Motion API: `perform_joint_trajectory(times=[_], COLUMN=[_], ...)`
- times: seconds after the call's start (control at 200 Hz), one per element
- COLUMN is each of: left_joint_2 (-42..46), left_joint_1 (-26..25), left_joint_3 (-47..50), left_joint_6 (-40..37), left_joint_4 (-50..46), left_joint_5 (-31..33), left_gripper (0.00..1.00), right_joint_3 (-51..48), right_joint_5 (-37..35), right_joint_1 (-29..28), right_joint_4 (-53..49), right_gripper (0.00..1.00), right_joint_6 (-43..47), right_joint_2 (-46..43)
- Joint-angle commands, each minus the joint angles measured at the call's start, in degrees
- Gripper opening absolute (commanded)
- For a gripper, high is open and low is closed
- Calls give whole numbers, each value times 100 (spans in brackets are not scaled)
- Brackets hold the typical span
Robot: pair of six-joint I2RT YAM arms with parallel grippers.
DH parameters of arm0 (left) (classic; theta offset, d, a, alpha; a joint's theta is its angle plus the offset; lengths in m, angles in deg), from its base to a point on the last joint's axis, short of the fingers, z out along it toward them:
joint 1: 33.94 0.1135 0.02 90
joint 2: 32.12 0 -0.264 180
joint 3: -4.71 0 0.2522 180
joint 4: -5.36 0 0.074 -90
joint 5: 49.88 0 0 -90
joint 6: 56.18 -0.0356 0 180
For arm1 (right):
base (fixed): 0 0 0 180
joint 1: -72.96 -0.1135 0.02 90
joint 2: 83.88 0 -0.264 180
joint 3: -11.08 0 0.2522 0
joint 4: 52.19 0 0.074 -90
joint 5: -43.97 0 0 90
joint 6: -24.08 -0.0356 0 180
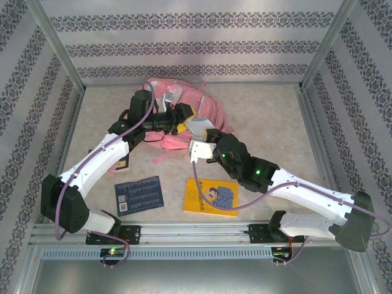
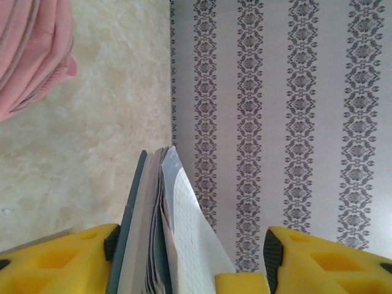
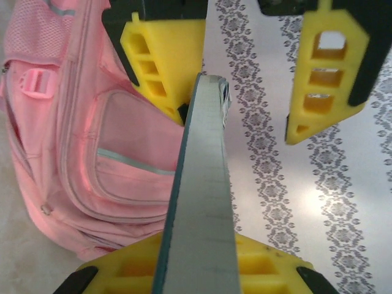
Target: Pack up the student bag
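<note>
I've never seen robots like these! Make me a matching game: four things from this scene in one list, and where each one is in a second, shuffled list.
Things:
1. pink backpack
2. blue book
3. yellow book
4. grey-edged book

Places:
A. gripped in the right claw
B. lying flat on the table, nearer the left arm
C. far middle of the table
D. lying flat, nearer the right arm

Pairs: 1-C, 2-B, 3-D, 4-A

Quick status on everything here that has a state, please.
right gripper: shut on the grey book
left gripper: open around the grey book
grey book: held in the air
student bag: lying on table, front pocket looks closed
blue book: closed, flat on table
yellow book: closed, flat on table
</note>
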Motion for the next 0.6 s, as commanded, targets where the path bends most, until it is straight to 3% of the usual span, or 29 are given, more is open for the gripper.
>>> perform_joint_trajectory(times=[0.0,0.205,0.42,0.5,0.6], left_joint_2=[-134,-245,-100,161,320], left_joint_1=[15,16,123,172,242], left_joint_3=[12,42,186,496,864], left_joint_6=[348,465,435,469,693], left_joint_4=[688,905,1102,1348,1960], left_joint_5=[-185,-166,256,842,1295], left_gripper=[54,18,7,4,0], right_joint_3=[-91,-190,-441,-516,-474], right_joint_5=[-217,-340,-236,-116,293], right_joint_1=[-137,-165,-178,-197,-49], right_joint_4=[492,633,446,309,90], right_gripper=[6,12,64,76,82], right_joint_6=[366,444,127,-385,-1403], right_joint_2=[19,55,-307,-594,-1003])
